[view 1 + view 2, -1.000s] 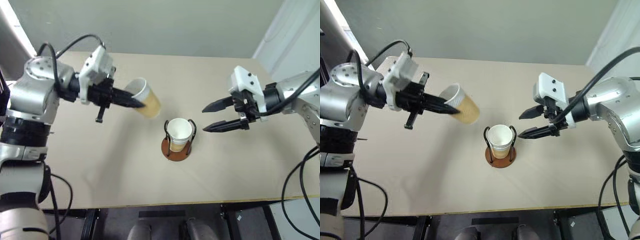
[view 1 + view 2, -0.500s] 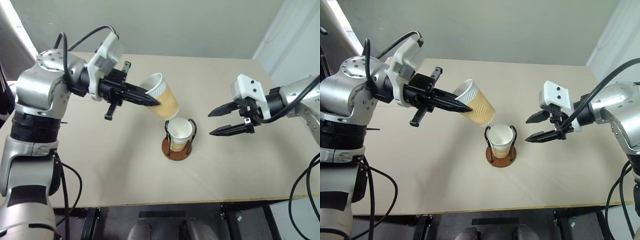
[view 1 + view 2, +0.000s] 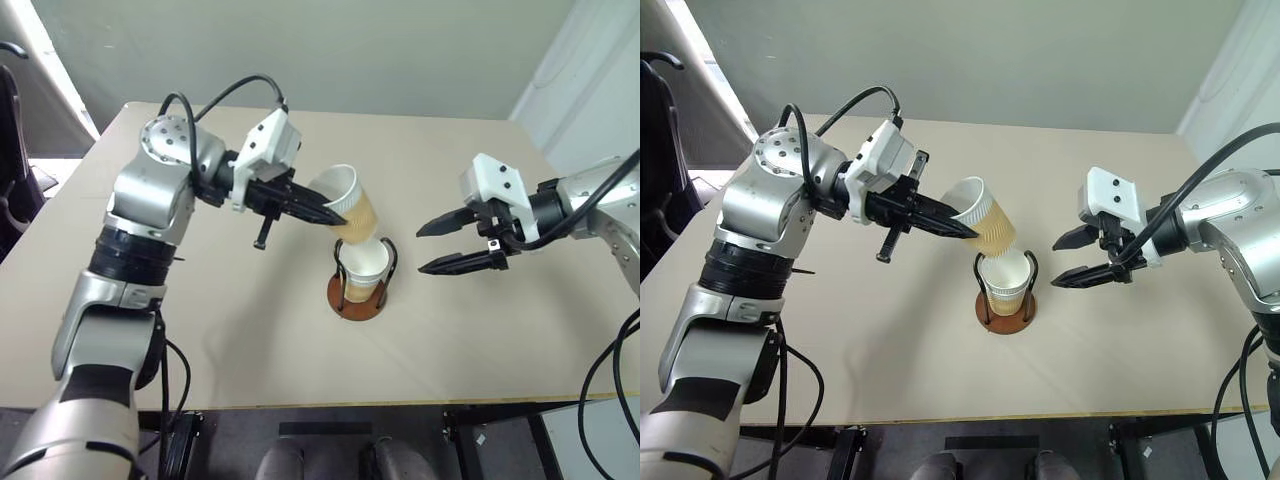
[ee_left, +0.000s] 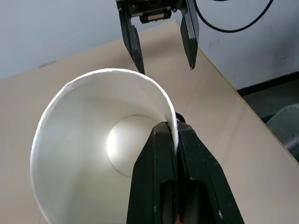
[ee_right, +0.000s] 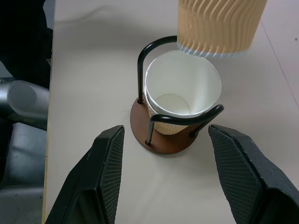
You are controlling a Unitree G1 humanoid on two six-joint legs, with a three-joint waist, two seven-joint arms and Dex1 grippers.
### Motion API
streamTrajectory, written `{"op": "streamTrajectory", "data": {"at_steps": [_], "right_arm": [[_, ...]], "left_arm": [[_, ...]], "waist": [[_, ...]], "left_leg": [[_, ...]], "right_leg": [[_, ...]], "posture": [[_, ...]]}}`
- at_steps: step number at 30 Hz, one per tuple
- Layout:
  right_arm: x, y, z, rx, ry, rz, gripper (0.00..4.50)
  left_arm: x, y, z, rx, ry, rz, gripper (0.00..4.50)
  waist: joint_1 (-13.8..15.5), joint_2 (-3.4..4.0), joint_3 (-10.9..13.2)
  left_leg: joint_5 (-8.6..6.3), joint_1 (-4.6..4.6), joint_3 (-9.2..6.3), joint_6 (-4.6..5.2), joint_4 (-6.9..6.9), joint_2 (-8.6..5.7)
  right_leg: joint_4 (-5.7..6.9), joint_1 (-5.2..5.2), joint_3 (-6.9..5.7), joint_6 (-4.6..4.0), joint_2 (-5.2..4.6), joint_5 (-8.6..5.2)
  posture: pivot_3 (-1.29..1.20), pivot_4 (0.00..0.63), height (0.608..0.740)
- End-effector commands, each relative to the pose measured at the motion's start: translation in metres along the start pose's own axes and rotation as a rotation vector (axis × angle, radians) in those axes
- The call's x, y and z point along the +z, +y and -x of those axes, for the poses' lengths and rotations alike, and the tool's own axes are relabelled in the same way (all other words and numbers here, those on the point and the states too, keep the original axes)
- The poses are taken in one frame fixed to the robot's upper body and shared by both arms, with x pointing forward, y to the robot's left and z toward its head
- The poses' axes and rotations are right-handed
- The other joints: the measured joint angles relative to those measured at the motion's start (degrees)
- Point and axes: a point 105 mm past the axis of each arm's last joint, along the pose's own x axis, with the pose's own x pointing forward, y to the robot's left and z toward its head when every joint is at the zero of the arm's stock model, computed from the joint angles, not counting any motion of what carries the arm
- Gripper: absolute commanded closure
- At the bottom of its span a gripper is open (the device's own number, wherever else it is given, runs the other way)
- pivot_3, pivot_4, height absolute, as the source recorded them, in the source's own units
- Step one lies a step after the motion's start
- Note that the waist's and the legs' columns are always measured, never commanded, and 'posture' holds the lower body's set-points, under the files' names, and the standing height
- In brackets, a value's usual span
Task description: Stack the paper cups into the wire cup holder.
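tilted paper cup point(image 3: 352, 205) above wire cup holder point(image 3: 357, 295)

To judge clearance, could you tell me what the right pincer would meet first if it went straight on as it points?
Probably the wire cup holder with its stacked cups: the open right pincer aims at it, though depth is uncertain.

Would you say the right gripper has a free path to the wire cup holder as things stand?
Probably yes. The right gripper is open and empty beside the wire cup holder, with bare table between. The held cup, pinched by the left gripper, hangs over the top, not that side.
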Motion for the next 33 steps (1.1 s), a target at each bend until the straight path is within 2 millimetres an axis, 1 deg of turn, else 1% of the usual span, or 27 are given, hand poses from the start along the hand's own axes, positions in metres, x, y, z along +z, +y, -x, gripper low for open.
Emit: {"op": "streamTrajectory", "data": {"at_steps": [1,11,20,33], "right_arm": [[0.008,0.000,0.008,-0.035,-0.008,0.039,1.63],[0.009,0.001,0.006,-0.039,-0.012,0.037,1.63],[0.010,0.002,0.006,-0.047,-0.013,0.031,1.63],[0.009,0.001,0.007,-0.056,-0.013,0.029,1.63]], "left_arm": [[0.010,-0.003,0.000,-0.047,0.010,-0.055,4.48],[0.002,-0.010,-0.009,-0.099,0.035,-0.070,4.48],[0.001,-0.009,-0.017,-0.126,0.033,-0.086,4.48],[-0.014,-0.008,-0.025,-0.154,0.090,-0.151,4.48]], "waist": [[0.0,0.00,0.0],[0.2,0.00,0.0],[0.2,0.00,0.0],[0.3,0.00,0.0]], "left_leg": [[0.00,0.00,0.00,0.00,0.00,0.00],[0.00,0.00,-0.02,0.00,0.01,-0.02],[0.00,0.00,-0.01,0.00,0.02,-0.03],[0.00,0.00,-0.02,0.00,0.03,-0.05]], "right_leg": [[0.00,0.00,0.00,0.00,0.00,0.00],[-0.01,0.01,0.00,0.02,0.00,0.01],[0.00,0.02,0.00,0.03,-0.01,0.01],[-0.01,0.04,0.00,0.04,-0.02,0.02]], "posture": [[0.00,0.150,0.740],[0.00,0.150,0.740],[0.00,0.150,0.740],[0.00,0.150,0.740]]}}
